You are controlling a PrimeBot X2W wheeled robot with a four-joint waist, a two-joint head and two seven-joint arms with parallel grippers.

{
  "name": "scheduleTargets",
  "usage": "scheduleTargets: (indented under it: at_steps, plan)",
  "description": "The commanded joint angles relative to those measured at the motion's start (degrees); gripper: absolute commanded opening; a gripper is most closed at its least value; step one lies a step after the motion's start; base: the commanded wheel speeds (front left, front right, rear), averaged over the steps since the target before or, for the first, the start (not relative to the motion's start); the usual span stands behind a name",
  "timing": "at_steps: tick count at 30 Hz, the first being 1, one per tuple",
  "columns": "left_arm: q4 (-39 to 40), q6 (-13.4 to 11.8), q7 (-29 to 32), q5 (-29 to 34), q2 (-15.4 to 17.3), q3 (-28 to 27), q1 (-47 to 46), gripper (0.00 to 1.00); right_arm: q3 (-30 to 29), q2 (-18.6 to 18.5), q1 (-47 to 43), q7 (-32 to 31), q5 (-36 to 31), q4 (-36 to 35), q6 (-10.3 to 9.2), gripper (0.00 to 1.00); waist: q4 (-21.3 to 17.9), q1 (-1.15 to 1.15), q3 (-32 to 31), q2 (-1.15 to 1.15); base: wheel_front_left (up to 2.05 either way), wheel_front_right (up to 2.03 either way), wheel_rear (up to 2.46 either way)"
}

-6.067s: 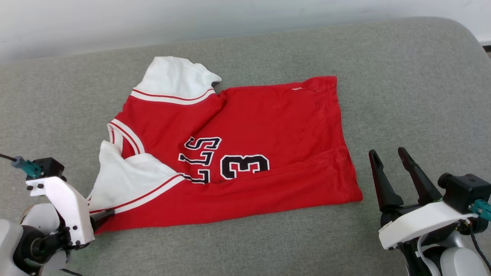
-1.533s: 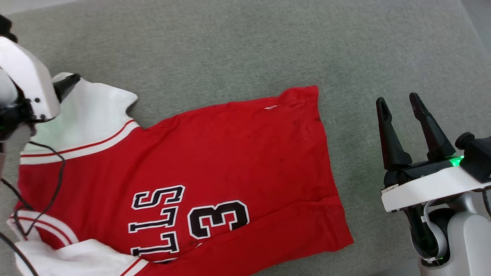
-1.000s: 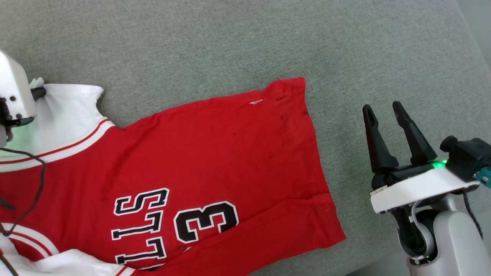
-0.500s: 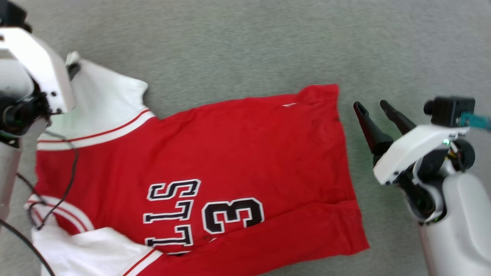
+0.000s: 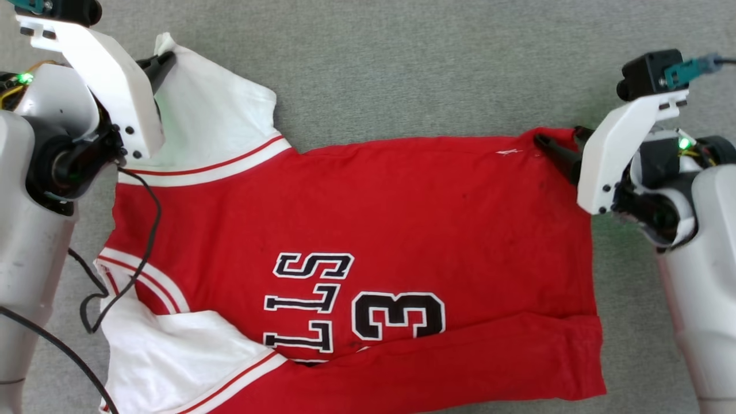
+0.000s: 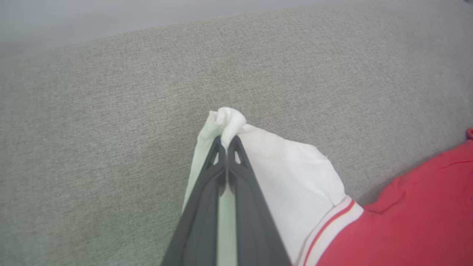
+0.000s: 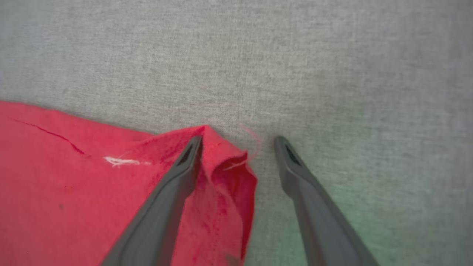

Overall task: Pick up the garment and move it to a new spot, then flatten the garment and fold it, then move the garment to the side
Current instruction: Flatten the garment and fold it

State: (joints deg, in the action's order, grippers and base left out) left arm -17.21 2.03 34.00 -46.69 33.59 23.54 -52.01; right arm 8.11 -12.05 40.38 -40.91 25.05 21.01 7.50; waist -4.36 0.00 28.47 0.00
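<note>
The garment [image 5: 374,218] lies spread, lettering up, on the grey fabric surface [image 5: 402,69]. The left gripper [image 6: 226,142] has its jaws pressed together on the bunched tip of the white sleeve [image 6: 288,177]. The right gripper [image 7: 238,142] has its jaws wide apart astride the red hem corner [image 7: 225,162], gripping nothing.

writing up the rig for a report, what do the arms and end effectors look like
Both arms are pale grey and rounded, each wrist with an angular white bracket and a green light. The left end effector and right end effector have two long, tapered dark fingers each. A black cable loops off the left arm; a black box with a teal plug tops the right wrist.
</note>
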Motion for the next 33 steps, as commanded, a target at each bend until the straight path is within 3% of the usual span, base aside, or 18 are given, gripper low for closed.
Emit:
scheduleTargets:
  at_steps: [1, 3, 4, 5, 6, 9, 17, 33]
  plan:
    - [0.3, 0.4, -0.7, -0.3, -0.3, -0.1, 0.5, 0.0, 1.2, 0.3, -1.2, -3.6, -0.3, 4.0, -0.02, 1.0, 0.9, 0.0, 0.7, 0.0, 0.0, 0.0, 0.0]
    - [0.3, 0.5, -1.1, -0.6, -0.3, -0.1, 1.0, 0.0, 1.4, 0.7, -1.7, -6.7, -0.6, 6.5, -0.05, 1.0, 1.3, 0.0, 0.8, 0.0, 0.0, 0.0, 0.0]
    - [0.2, 0.6, -1.3, -0.8, -0.3, -0.2, 1.3, 0.0, 1.3, 1.0, -1.8, -8.2, -0.5, 7.6, -0.05, 0.45, 1.5, 0.0, 0.7, 0.0, 0.0, 0.0, 0.0]
    - [0.2, 0.7, -1.5, -0.9, -0.3, -0.2, 1.5, 0.0, 1.4, 1.2, -1.8, -8.8, -0.7, 8.0, -0.05, 0.19, 1.6, 0.0, 0.7, 0.0, 0.0, 0.0, 0.0]
    - [0.2, 0.8, -1.8, -0.8, -0.2, -0.3, 1.7, 0.0, 1.3, 1.5, -1.8, -9.4, -0.5, 8.3, -0.03, 0.0, 1.7, 0.0, 0.6, 0.0, 0.0, 0.0, 0.0]
    - [0.2, 0.8, -2.8, -1.2, -0.3, -0.6, 2.6, 0.0, 1.4, 1.6, -1.4, -9.6, -0.6, 7.7, -0.01, 0.0, 2.1, 0.0, -0.1, 0.0, 0.0, 0.0, 0.0]
    - [1.4, -0.1, -8.0, -2.6, -0.1, -2.9, 8.3, 0.0, -2.0, -1.0, -0.4, -2.3, -2.3, 0.8, -0.01, 0.0, 3.6, 0.0, -4.8, 0.0, 0.0, 0.0, 0.0]
    - [9.1, -5.5, -18.8, -9.2, -1.4, -8.8, 38.3, 0.0, -11.1, 1.3, -23.1, 5.4, -2.2, -10.8, -0.03, 0.0, 7.4, 0.0, -16.3, 0.0, 0.0, 0.0, 0.0]
